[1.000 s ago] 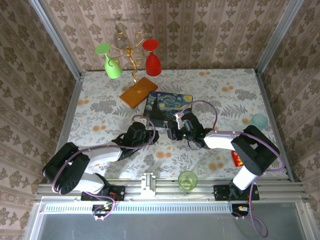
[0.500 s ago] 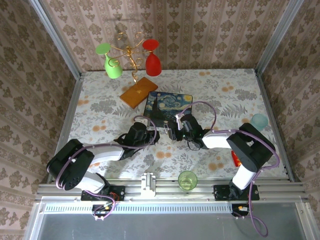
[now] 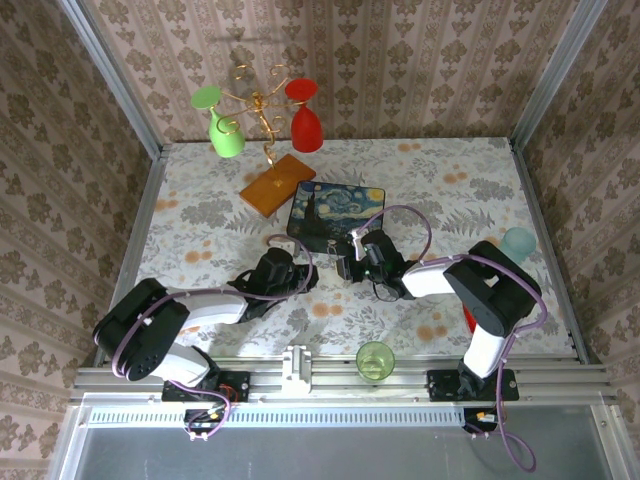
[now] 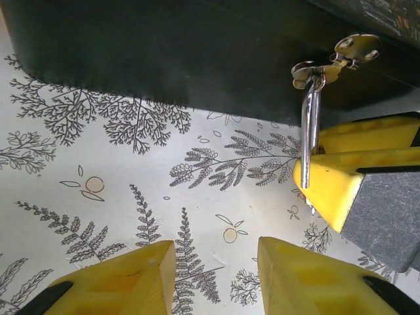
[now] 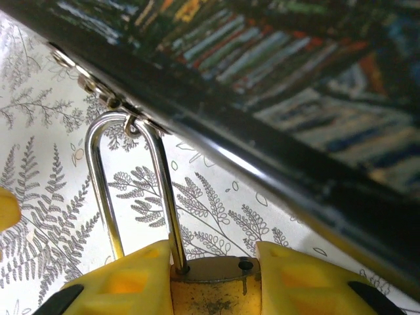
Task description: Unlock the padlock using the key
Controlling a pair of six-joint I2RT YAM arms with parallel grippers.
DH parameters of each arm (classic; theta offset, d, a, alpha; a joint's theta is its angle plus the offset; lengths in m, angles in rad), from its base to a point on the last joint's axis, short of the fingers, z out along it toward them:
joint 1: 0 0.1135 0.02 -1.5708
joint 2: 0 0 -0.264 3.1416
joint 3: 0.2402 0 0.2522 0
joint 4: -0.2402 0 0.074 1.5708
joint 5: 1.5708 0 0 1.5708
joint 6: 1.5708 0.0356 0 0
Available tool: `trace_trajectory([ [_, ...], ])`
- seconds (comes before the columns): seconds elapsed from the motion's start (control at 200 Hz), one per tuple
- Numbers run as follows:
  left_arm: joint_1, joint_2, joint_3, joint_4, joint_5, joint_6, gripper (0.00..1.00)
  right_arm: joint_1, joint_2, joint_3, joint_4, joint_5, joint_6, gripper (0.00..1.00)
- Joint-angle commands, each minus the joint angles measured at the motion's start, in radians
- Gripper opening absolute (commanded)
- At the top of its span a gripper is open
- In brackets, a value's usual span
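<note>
The brass padlock [image 5: 210,295] is gripped by its body in my right gripper [image 5: 211,262]. Its silver shackle [image 5: 98,170] hangs through the hasp on the front edge of the dark starry-night box [image 3: 335,210]. One shackle leg enters the body, and the hole beside it is empty. My left gripper [image 4: 215,252] is open over bare tablecloth, just left of the shackle [image 4: 307,131] and of the right gripper's yellow fingers [image 4: 328,184]. In the top view the left gripper [image 3: 305,270] and the right gripper [image 3: 345,265] face each other, a little apart, at the box's near edge. No key is visible.
A gold glass rack [image 3: 262,105] on a wooden base [image 3: 277,183] stands behind the box, holding a green and a red glass. A green cup [image 3: 375,358] sits at the near edge. A teal cup [image 3: 518,242] and a red packet [image 3: 470,318] lie at the right.
The right arm's elbow has swung a little to the left. Both grippers stay almost in place at the box's front edge.
</note>
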Motion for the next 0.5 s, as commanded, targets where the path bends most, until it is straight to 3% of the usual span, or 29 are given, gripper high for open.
trace_trajectory([
  [0.0,-0.005,-0.024,-0.008,0.016,0.005,-0.012,0.37,-0.013,0.019,-0.02,0.054,-0.018,0.024,0.29],
  [0.085,-0.005,-0.031,-0.008,0.01,0.004,-0.012,0.37,-0.015,0.004,-0.031,0.041,-0.007,0.023,0.43],
  [0.23,-0.005,-0.031,-0.008,0.013,0.004,-0.012,0.37,-0.045,-0.013,-0.046,0.039,-0.023,0.027,0.41],
  [0.495,-0.005,-0.026,-0.011,0.022,0.007,-0.015,0.37,-0.081,0.011,-0.033,0.092,-0.229,0.031,0.47],
])
